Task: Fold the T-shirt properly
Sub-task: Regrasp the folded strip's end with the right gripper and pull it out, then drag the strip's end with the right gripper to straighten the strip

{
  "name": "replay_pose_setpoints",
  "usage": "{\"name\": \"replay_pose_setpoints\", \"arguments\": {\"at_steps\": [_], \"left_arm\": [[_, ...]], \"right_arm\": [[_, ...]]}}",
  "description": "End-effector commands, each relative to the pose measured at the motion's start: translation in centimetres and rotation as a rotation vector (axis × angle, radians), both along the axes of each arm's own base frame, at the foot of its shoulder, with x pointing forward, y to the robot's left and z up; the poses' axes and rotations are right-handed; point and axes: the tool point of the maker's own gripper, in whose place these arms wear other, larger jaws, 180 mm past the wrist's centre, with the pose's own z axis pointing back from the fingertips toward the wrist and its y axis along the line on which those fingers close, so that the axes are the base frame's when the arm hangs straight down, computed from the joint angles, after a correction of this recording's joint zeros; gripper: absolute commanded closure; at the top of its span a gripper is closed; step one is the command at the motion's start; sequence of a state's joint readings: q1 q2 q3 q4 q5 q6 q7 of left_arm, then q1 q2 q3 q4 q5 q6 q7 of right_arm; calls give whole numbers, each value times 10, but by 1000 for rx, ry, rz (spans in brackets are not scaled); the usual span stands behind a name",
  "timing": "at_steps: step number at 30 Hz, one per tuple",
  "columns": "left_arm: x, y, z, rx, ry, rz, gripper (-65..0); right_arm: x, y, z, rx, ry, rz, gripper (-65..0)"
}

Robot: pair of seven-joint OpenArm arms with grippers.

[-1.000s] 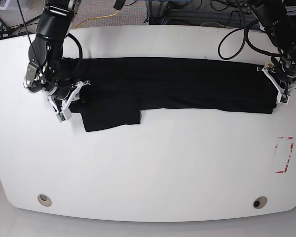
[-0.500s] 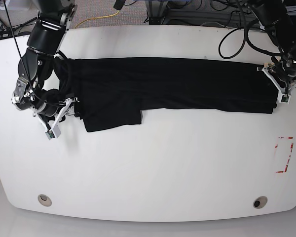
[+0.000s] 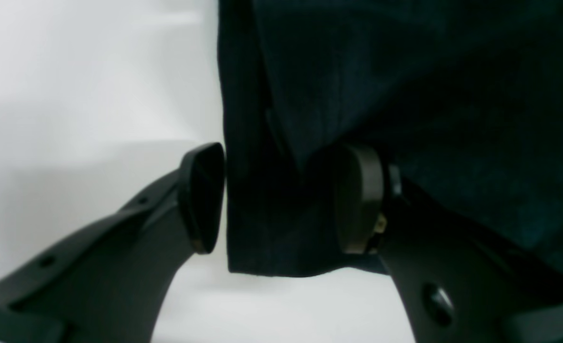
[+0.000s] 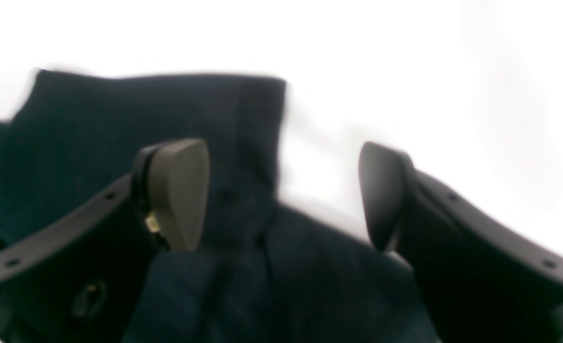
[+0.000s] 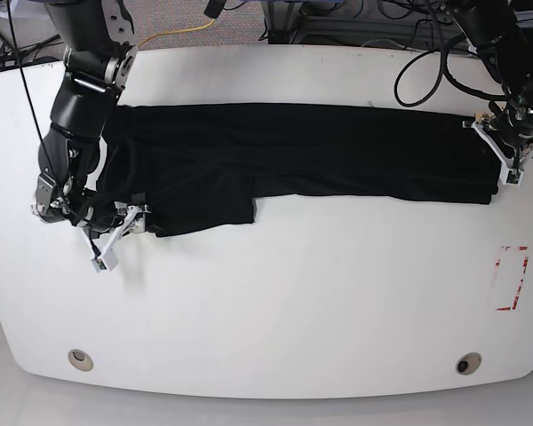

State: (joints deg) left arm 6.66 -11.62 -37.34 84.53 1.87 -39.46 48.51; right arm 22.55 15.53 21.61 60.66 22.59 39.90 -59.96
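The black T-shirt [image 5: 311, 151] lies folded into a long band across the far half of the white table [image 5: 293, 302], with one sleeve flap [image 5: 204, 213] sticking out toward the near side. My right gripper [image 5: 123, 232] hovers at the shirt's left end, just off the sleeve flap. In the right wrist view it [image 4: 281, 195] is open, with the T-shirt [image 4: 143, 109] beneath and nothing between the pads. My left gripper [image 5: 496, 158] rests at the shirt's right end. In the left wrist view it [image 3: 281, 200] stands open, its pads on either side of the flat edge of the T-shirt [image 3: 405, 71].
A red tape rectangle [image 5: 513, 278] marks the table near its right edge. Two round grommets [image 5: 80, 359] [image 5: 467, 364] sit near the front edge. Cables [image 5: 426, 71] trail over the back right of the table.
My right gripper has opened, let go of the shirt's left end, and drawn back toward the near left. The left arm has not moved.
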Motion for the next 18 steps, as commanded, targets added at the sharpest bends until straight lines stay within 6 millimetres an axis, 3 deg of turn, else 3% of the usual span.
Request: {"name": "replay_pose_setpoints", "arguments": {"at_steps": [1,13,14,16,18], "left_arm": [[-17,2,-11,19,94,0,-338],[-17,2,-10,20,94,0,-338],[-17,2,-10,20,94,0,-338],[-17,2,-10,20,94,0,-338],[-17,2,-10,20,94,0,-338]], "right_arm": [[19,5,11,15,-45,14,-469],[10,32,-8,62,-12,41,-445],[10,34,-9,65,-12,43,-419],[11,34,-8,66,-17,41,-301],[11,34,-8,67,-18,41,-152]]}}
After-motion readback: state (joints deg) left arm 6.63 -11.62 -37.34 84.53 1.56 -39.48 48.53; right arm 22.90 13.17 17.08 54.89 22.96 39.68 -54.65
